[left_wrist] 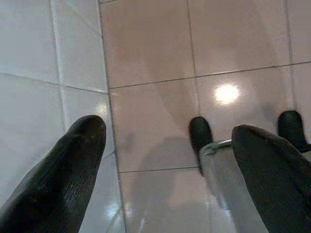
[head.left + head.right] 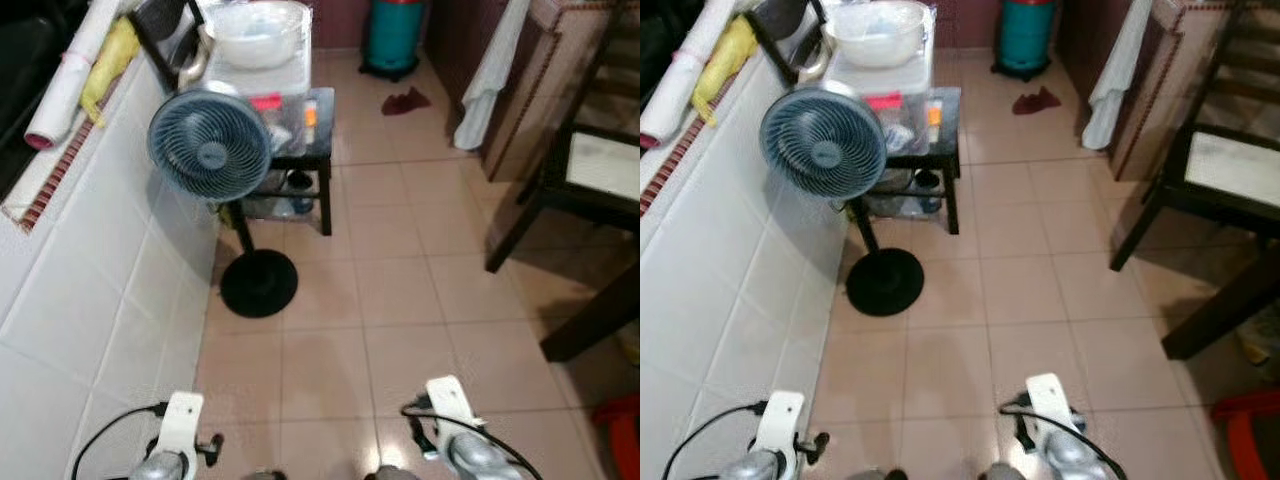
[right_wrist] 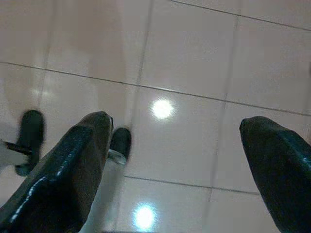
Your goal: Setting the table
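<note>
Both arms hang low at the near edge of the scene, over bare pinkish floor tiles. The left gripper has its fingers spread wide with nothing between them, next to the white tiled wall on the left. The right gripper is likewise spread wide and holds nothing. Ahead on the left stands a pedestal fan on a round black base. Just behind it is a small black side table carrying a clear bowl on a stack of containers. The dark wooden chair is at the far right, well apart from both grippers, with a white cloth hanging near it. A teal bin stands at the far end.
</note>
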`<state>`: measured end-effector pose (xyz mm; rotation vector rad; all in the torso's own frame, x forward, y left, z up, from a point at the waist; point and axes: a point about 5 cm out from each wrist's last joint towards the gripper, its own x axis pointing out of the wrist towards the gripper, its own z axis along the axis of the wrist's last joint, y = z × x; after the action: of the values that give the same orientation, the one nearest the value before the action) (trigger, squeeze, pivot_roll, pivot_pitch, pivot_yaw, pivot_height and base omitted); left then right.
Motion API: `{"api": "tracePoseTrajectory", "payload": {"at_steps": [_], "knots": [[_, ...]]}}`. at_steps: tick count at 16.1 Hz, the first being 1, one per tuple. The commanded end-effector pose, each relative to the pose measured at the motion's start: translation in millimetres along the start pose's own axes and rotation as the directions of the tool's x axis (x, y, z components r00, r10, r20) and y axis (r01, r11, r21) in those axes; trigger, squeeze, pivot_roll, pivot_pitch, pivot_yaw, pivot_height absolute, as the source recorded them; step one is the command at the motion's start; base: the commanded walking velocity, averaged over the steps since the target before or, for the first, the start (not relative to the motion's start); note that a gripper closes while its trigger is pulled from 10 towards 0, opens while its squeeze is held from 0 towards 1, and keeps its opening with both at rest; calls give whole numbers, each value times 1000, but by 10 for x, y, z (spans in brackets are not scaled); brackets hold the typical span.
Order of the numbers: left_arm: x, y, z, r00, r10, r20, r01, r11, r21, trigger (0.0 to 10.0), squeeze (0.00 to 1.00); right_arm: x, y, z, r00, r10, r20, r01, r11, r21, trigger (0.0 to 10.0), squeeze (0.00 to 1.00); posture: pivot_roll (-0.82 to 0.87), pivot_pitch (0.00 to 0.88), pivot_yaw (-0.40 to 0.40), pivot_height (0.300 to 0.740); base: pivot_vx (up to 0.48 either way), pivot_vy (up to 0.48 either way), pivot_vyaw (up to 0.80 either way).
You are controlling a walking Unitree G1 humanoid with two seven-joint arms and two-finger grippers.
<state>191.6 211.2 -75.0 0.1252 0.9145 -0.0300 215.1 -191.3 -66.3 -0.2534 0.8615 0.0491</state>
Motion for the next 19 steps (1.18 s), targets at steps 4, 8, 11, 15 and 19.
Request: {"api": "tracePoseTrajectory", "payload": {"at_steps": [4, 8, 11, 15, 19], "knots": [[-30, 88, -102, 998, 48, -30, -49, 999, -22, 10000, 0, 11, 27, 54, 1000, 21, 14, -21, 999, 48, 10000, 0, -83, 126, 25, 740, 0, 0, 0], [18, 118, 147, 996, 85, 22, -85, 996, -7, 10000, 0, 56, 65, 363, 996, 38, 86, -47, 993, 105, 10000, 0, -76, 89, 39, 740, 0, 0, 0], [40, 197, 383, 991, 115, 72, -116, 993, -1, 10000, 0, 74, 157, 597, 988, 61, 144, -82, 987, 140, 10000, 0, -63, 50, 51, 740, 0, 0, 0], [47, 208, 466, 988, 121, 90, -122, 993, -3, 10000, 0, 79, 141, 658, 987, 58, 152, -81, 986, 148, 10000, 0, -68, 36, 51, 740, 0, 0, 0], [71, 79, 501, 991, 92, 96, -90, 996, -21, 10000, 0, 80, 117, 651, 989, 47, 143, -73, 982, 176, 10000, 0, -76, 37, 48, 740, 0, 0, 0]]}}
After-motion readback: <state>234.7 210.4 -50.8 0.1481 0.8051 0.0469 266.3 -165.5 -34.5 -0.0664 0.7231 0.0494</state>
